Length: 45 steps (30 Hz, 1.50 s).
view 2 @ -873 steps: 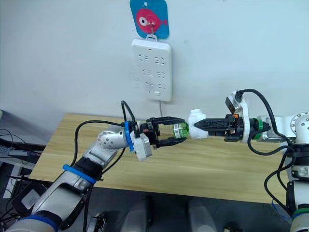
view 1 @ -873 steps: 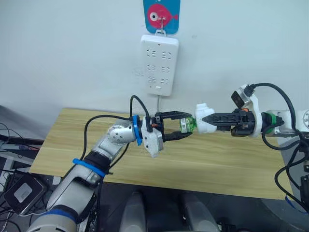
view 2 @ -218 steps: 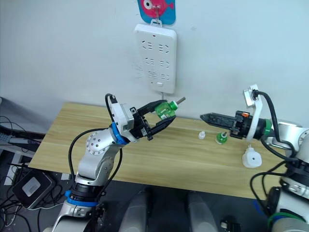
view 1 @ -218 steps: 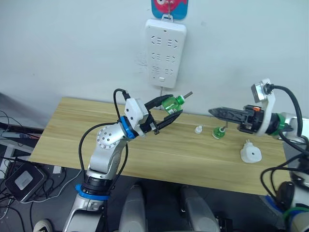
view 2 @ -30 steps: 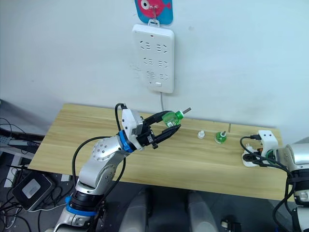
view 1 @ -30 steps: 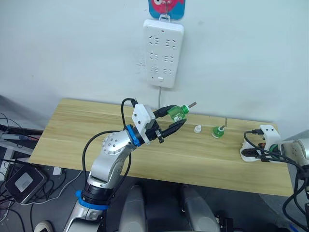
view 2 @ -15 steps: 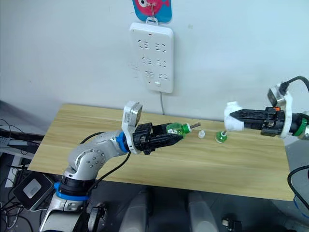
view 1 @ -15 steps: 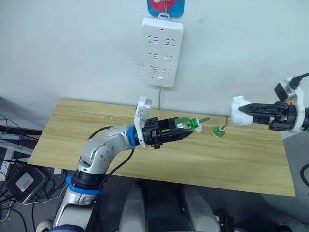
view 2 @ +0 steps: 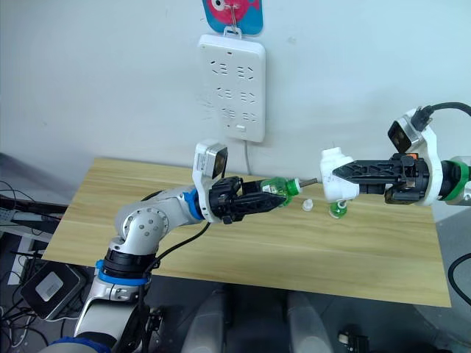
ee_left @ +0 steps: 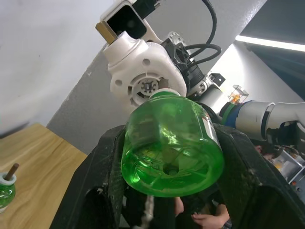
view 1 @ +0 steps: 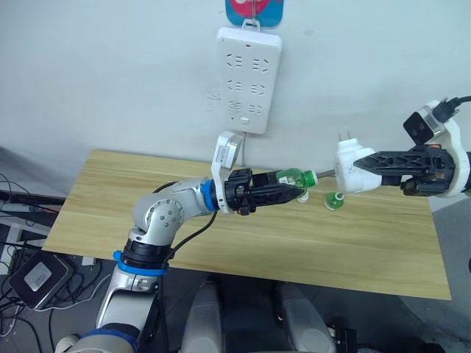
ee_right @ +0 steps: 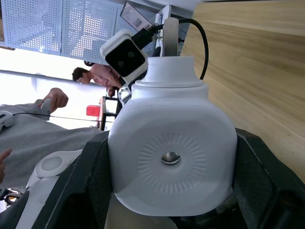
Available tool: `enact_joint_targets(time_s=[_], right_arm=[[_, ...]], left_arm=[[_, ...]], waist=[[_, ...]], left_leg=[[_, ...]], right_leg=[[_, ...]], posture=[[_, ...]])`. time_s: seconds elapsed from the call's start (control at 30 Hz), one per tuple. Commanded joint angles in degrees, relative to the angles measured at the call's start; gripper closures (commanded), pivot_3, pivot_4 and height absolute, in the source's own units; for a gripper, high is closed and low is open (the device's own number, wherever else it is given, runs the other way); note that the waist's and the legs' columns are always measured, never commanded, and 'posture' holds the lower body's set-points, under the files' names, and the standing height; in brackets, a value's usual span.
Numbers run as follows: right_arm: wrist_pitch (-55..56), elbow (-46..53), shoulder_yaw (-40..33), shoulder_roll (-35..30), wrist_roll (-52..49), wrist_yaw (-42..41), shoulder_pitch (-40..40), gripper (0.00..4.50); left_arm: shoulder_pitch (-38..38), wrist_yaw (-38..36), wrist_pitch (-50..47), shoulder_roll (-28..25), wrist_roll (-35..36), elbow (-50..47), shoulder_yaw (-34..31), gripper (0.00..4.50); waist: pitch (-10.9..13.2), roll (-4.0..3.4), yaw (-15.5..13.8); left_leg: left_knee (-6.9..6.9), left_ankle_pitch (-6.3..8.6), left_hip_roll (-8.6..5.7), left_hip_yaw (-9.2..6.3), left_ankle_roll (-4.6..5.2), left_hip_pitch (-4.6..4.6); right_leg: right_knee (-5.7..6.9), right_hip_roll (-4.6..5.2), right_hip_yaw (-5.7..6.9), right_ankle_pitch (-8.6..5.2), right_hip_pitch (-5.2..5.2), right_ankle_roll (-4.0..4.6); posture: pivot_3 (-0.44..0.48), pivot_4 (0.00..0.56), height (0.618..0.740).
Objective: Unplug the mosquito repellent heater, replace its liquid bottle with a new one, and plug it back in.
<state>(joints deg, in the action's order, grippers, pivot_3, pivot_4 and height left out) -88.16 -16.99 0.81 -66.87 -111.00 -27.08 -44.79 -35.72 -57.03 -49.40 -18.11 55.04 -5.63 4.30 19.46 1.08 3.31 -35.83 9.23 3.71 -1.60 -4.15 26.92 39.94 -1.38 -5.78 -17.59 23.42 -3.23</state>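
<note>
We are holding both parts above the wooden table (view 1: 110,198), in front of the wall power strip (view 1: 248,79). Our left gripper (view 1: 291,190) is pinching the new green bottle (view 1: 288,179) around its body, neck and wick pointing toward our right side. Our right gripper (view 1: 362,166) is clamping the mosquito repellent heater (view 1: 349,167), prongs up, its socket facing the bottle. The wick tip is just meeting the heater's opening; in the left wrist view the bottle (ee_left: 169,143) is lining up with the round socket of the heater (ee_left: 143,81).

We are judging the step as inserting and threading the bottle into the heater. The old bottle (view 1: 333,200) and a small white cap (view 2: 307,205) are standing on the table below the gap.

Handling notes:
- Heater: light, rigid plastic with a smooth rounded shell, so it may twist in the fingers. We are gripping its flanks, clear of prongs and vent.
- Bottle: light, slick, liquid-filled; the thin wick looks liable to bend or snap off-axis. Grip the body only and keep both axes aligned.
</note>
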Motion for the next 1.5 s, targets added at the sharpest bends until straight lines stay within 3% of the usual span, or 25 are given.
enact_joint_targets(time_s=[0.03,0.33,0.93,1.5], right_arm=[[0.35,1.17,-0.55,-0.03,-2.00,-0.04,-2.52,1.54],[-0.97,0.47,1.18,0.10,-2.00,-2.07,-4.90,1.54],[2.66,7.09,0.06,-0.25,-2.00,-2.45,1.19,1.54],[2.26,8.36,0.16,0.56,-2.00,-3.86,-0.05,1.54]], left_arm=[[-0.64,-0.98,0.38,1.12,-0.16,-1.00,0.48,2.25],[-0.69,-1.57,0.62,2.03,-1.39,-0.85,0.91,2.25],[-0.92,-2.40,-0.91,2.80,-0.43,-3.78,1.31,2.25],[-0.88,-2.05,1.16,3.46,-3.80,-3.35,2.46,2.25]], waist=[[0.00,0.00,0.00],[0.00,0.00,-0.01],[0.00,0.00,-0.06],[-0.01,-0.01,-0.10]], left_leg=[[0.00,0.00,0.00,0.00,0.00,0.00],[0.00,0.00,0.00,0.00,0.00,0.00],[-0.02,0.00,0.00,-0.01,0.00,0.01],[-0.03,0.00,-0.01,-0.01,0.00,0.01]], right_leg=[[0.00,0.00,0.00,0.00,0.00,0.00],[0.00,0.01,0.01,0.00,0.00,0.00],[0.02,0.02,0.03,0.01,0.00,0.01],[0.03,0.03,0.03,0.13,0.00,0.21]], posture=[[-0.093,0.337,0.740],[-0.086,0.334,0.740],[-0.071,0.315,0.740],[-0.073,0.308,0.740]])
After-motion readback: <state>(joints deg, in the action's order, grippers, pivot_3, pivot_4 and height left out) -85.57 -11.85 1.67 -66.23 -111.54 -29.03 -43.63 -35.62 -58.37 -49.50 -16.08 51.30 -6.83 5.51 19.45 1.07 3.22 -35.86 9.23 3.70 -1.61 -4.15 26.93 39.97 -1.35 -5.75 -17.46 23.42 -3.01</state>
